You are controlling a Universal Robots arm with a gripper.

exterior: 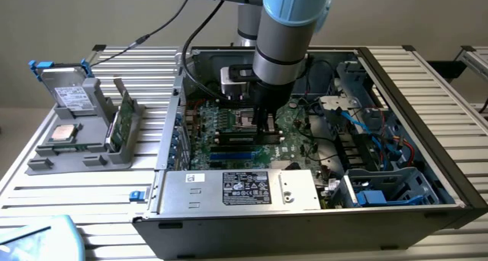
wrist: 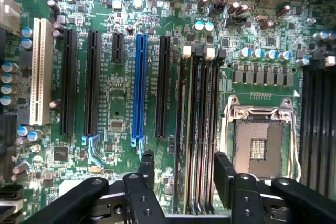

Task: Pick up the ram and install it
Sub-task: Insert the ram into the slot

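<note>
Exterior view: a Universal Robots arm (exterior: pixel 286 38) reaches down into an open desktop computer case (exterior: pixel 305 229) that lies on a slatted metal table (exterior: pixel 76 195). Its gripper (exterior: pixel 267 127) hangs low over the motherboard, and the arm's own wrist blocks much of the fingers from this side. The ram (exterior: pixel 124 117), a green stick, stands on edge in a grey rack (exterior: pixel 76 158) outside the case at the exterior view's left, well apart from the gripper. The rack wall hides its lower edge, and its chips cannot be made out. The same rack holds a grey drive with blue tabs (exterior: pixel 68 92) and a square processor chip (exterior: pixel 63 133). A blue object at the lower corner of the exterior view's left is cut off and unidentifiable.

In the wrist view, the gripper (wrist: pixel 184 174) is spread wide and empty. One black finger (wrist: pixel 146 169) shows on each side, and their bases run out of frame. Between them pass the memory slots (wrist: pixel 199 129), just beside the bare processor socket (wrist: pixel 258 142). Whether any slot already holds a stick cannot be told. A blue expansion slot (wrist: pixel 139 87) and a white one (wrist: pixel 37 72) lie farther along the board.
</note>
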